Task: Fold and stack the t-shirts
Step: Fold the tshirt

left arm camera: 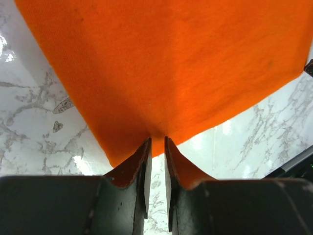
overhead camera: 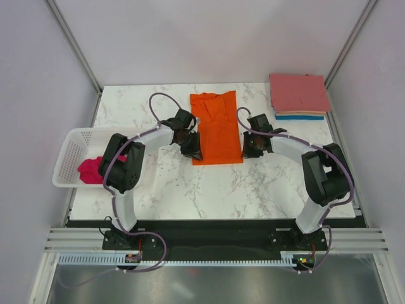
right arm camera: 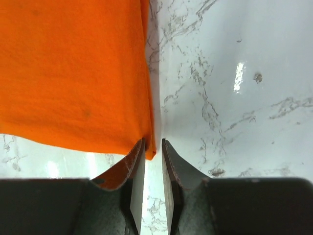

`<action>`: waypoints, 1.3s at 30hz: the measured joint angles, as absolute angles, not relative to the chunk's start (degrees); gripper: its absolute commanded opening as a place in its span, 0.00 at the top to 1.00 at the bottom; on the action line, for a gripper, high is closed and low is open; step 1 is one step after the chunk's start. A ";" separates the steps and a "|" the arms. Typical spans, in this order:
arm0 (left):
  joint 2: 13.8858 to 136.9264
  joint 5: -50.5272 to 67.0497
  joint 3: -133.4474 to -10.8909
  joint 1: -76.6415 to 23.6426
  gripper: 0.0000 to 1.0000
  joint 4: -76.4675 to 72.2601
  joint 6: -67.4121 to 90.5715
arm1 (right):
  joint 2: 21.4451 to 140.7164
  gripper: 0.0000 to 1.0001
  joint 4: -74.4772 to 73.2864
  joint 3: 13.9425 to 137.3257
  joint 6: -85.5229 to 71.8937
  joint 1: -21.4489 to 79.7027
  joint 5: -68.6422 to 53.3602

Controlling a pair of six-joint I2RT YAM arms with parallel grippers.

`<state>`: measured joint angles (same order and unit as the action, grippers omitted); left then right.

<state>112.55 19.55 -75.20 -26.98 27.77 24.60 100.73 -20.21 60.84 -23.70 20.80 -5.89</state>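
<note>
Left hand point(left arm camera: 157, 140) and right hand point(right arm camera: 153, 141), nearly closed, each reach for the orange t-shirt point(overhead camera: 215, 126).

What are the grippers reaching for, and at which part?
Both reach for the orange shirt: left gripper beside its near-left corner, right gripper at its near-right corner.

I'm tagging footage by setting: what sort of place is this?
Probably a robotics lab cell: plain framed walls, two arms bolted at the edge of a marble-look table bearing an orange t-shirt and folded shirts.
</note>
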 measured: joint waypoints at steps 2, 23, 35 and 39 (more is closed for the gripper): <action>111.39 19.51 -75.18 -26.98 0.76 27.70 24.67 | 99.33 0.69 -20.45 60.77 -23.64 20.80 -5.72; 109.14 15.49 -71.75 -26.70 0.75 28.23 26.85 | 99.22 1.00 -11.64 54.61 -21.34 20.86 -7.66; 105.30 14.26 -67.61 -25.36 0.66 28.62 27.66 | 91.81 1.00 -0.71 42.65 -25.80 20.91 -5.98; 103.15 17.30 -63.68 -24.99 0.64 26.81 28.73 | 91.44 1.00 1.80 41.17 -27.16 20.88 -6.02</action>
